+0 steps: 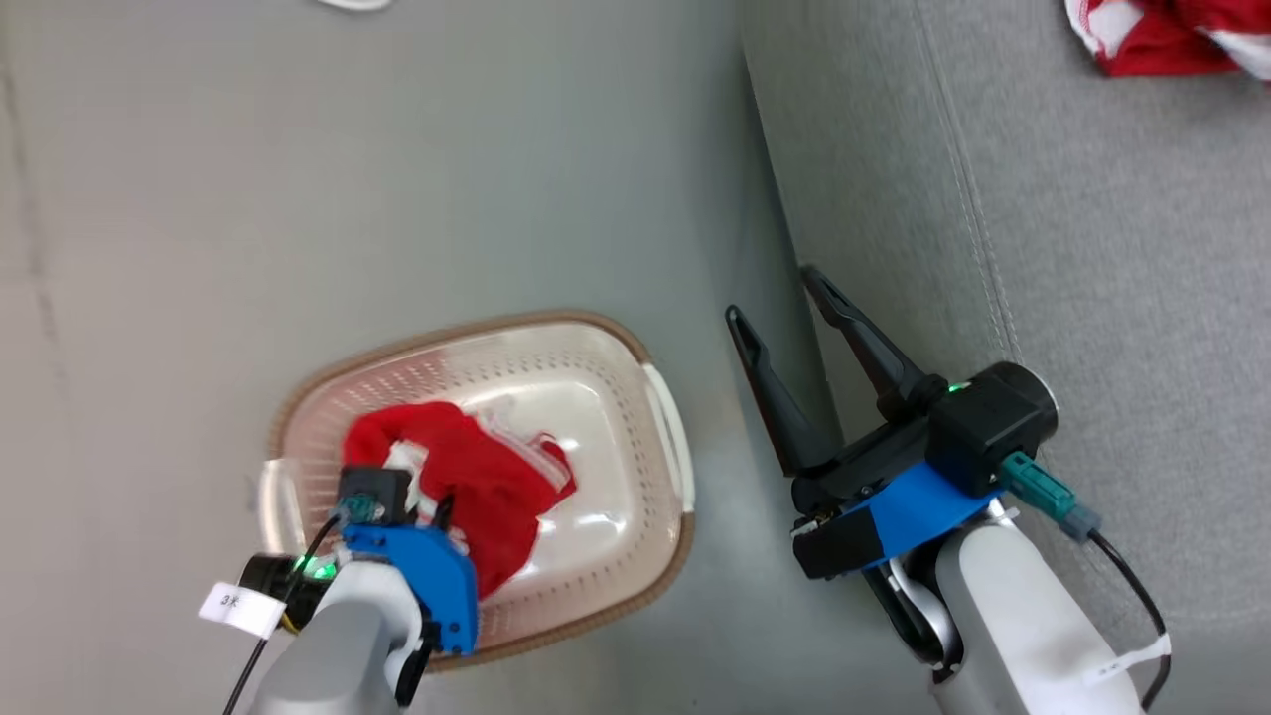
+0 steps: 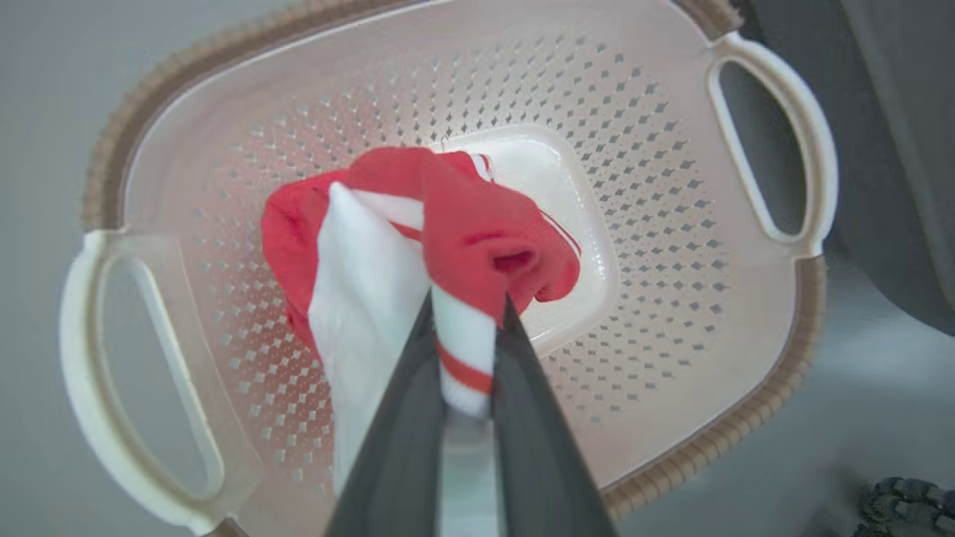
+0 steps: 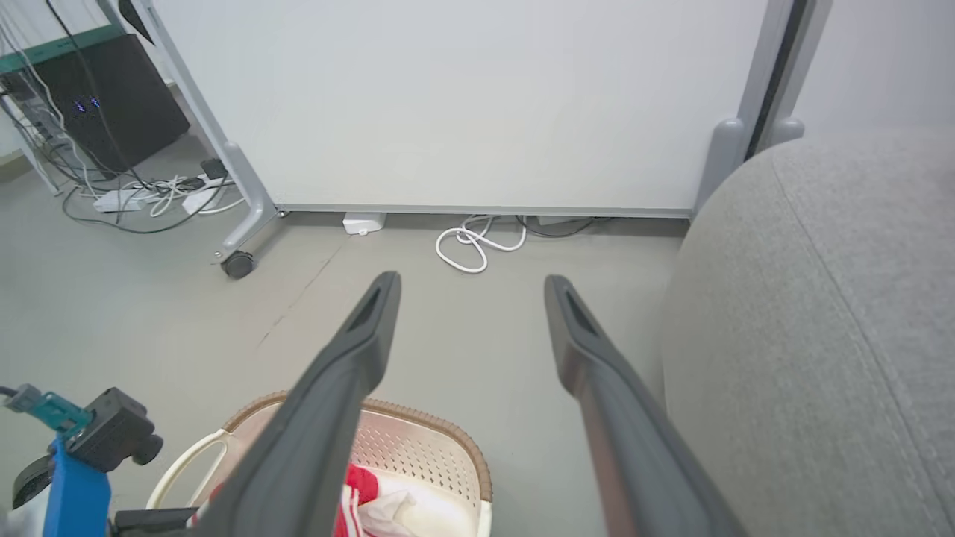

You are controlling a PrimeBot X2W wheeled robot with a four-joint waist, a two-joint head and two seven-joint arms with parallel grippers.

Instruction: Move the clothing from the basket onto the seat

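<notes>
Floor: plain grey-green floor (image 1: 397, 149), with the basket (image 1: 616, 343) standing on it just beside the front edge of the seat (image 1: 1092, 248).

Clothing, item 1: the red-and-white garment (image 1: 477, 477) is inside the basket, bunched over its solid bottom panel. In the left wrist view a white fold with a red stripe sits between the two dark fingers (image 2: 537, 418). I read the left gripper (image 2: 468, 313) as pinching this fold, its jaws nearly together with cloth between them. The fabric is gathered up toward the fingertips. I cannot tell whether the bulk rests on the basket bottom.

Clothing, item 2: the second garment (image 1: 1152, 40), red with white, lies on the seat cushion at the far right of the head view, well apart from the basket.

The right gripper (image 1: 773, 296) is spread wide with nothing between its jaws. It hangs over the gap between the basket's handle side and the seat edge, one finger over the cushion's front face.

Background from the right wrist view: a white wheeled panel (image 3: 485, 97), a loose white cable (image 3: 477, 242) coiled at its base, and a black cabinet (image 3: 104, 89) with tangled leads at far left.
</notes>
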